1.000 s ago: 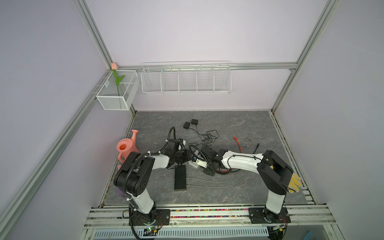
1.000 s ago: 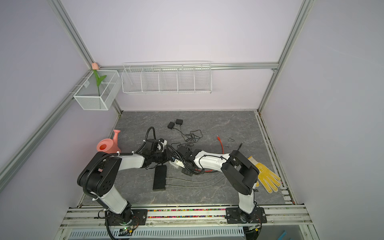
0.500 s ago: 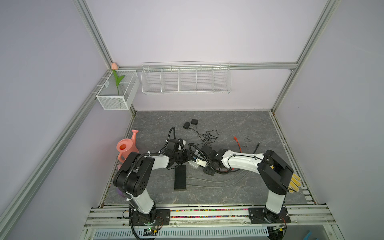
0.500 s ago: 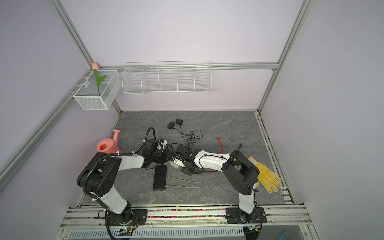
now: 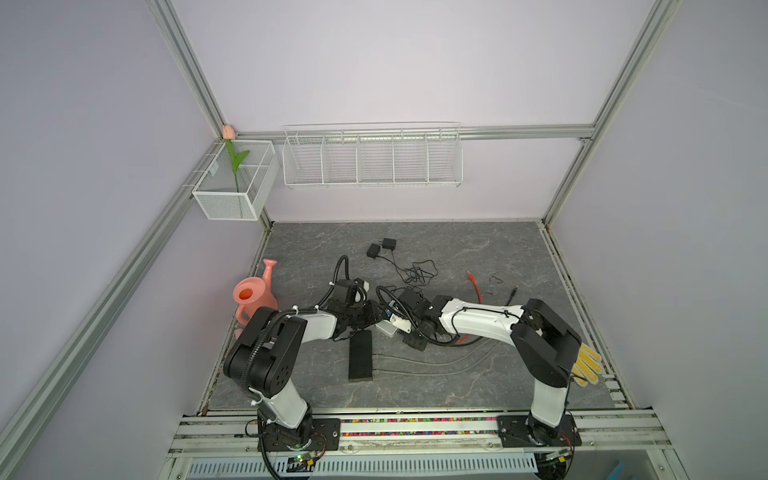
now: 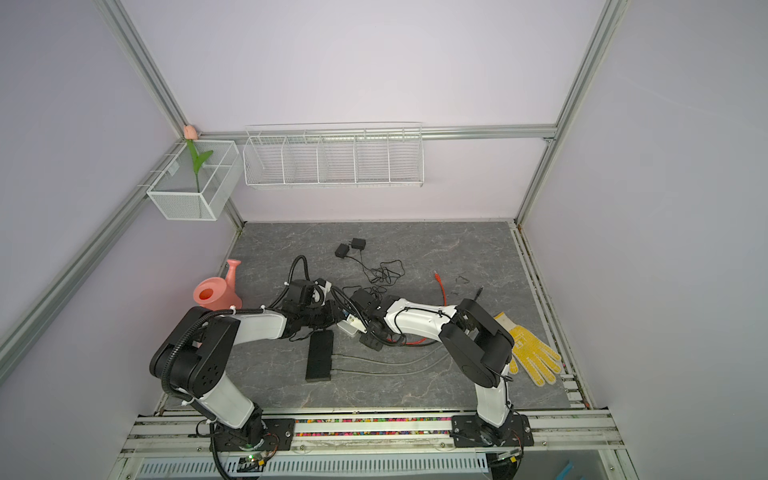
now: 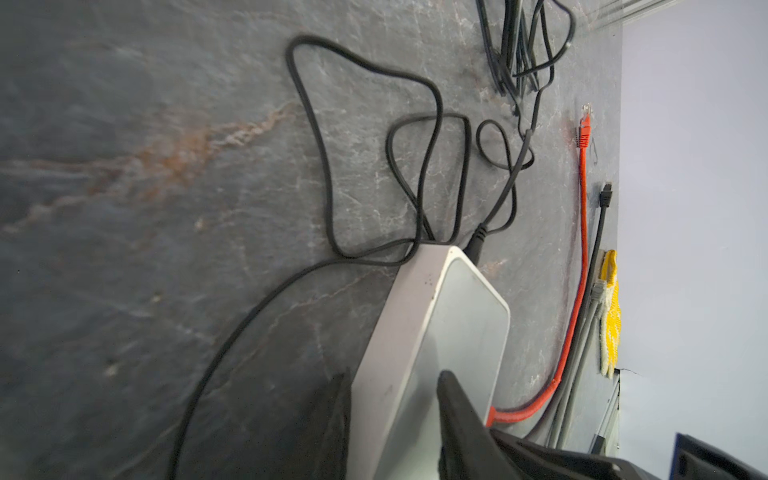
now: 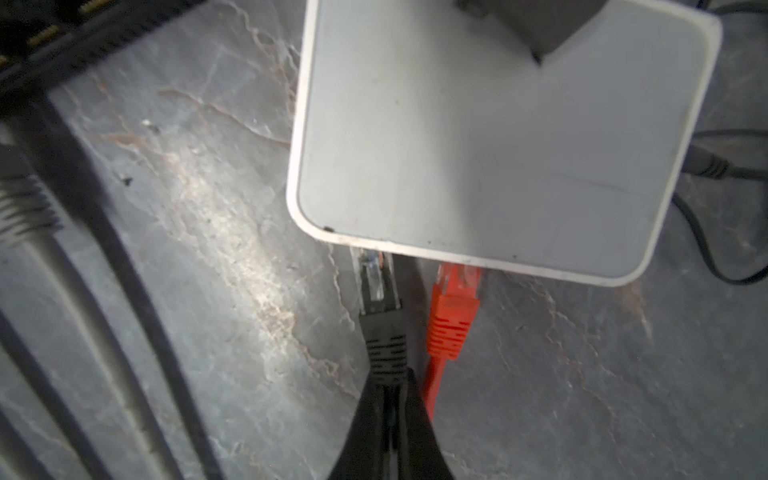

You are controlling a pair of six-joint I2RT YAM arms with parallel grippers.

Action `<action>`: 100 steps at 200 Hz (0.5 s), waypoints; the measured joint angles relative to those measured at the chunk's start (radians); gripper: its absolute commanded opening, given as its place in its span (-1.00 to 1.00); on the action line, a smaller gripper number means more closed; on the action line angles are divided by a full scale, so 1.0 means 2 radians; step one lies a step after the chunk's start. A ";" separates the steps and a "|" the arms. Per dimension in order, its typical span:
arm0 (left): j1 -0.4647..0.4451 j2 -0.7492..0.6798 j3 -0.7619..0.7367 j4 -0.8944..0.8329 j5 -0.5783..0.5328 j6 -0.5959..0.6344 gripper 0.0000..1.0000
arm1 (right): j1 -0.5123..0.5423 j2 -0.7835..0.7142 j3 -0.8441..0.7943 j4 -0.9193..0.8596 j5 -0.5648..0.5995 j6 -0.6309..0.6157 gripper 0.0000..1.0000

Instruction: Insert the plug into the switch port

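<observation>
The white switch [image 8: 498,145] lies on the grey table. In the left wrist view my left gripper [image 7: 395,378] is shut on the switch [image 7: 449,324], one finger under its bottom face and one on its top face. My right gripper [image 8: 390,399] is shut on the cable just behind the black plug [image 8: 380,307]. The plug's clear tip meets the switch's port edge and sticks out further than the orange plug [image 8: 453,316] seated beside it. In both top views the two grippers meet at the switch [image 5: 386,328] [image 6: 349,326] in mid-table.
A long black box [image 5: 360,355] with two grey cables lies just in front of the grippers. A pink watering can [image 5: 251,297] stands left, a yellow glove [image 5: 586,365] lies right. Black adapters [image 5: 382,247] with tangled cords and an orange cable [image 5: 476,286] lie behind.
</observation>
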 measured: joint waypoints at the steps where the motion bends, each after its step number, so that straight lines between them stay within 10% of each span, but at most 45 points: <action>1: 0.000 0.000 0.000 0.000 0.000 0.000 -0.31 | 0.000 0.000 0.000 0.000 0.000 0.001 -0.86; 100: 0.000 -0.003 -0.015 0.026 -0.002 -0.006 -0.31 | 0.013 0.003 0.000 0.000 0.012 0.076 -0.87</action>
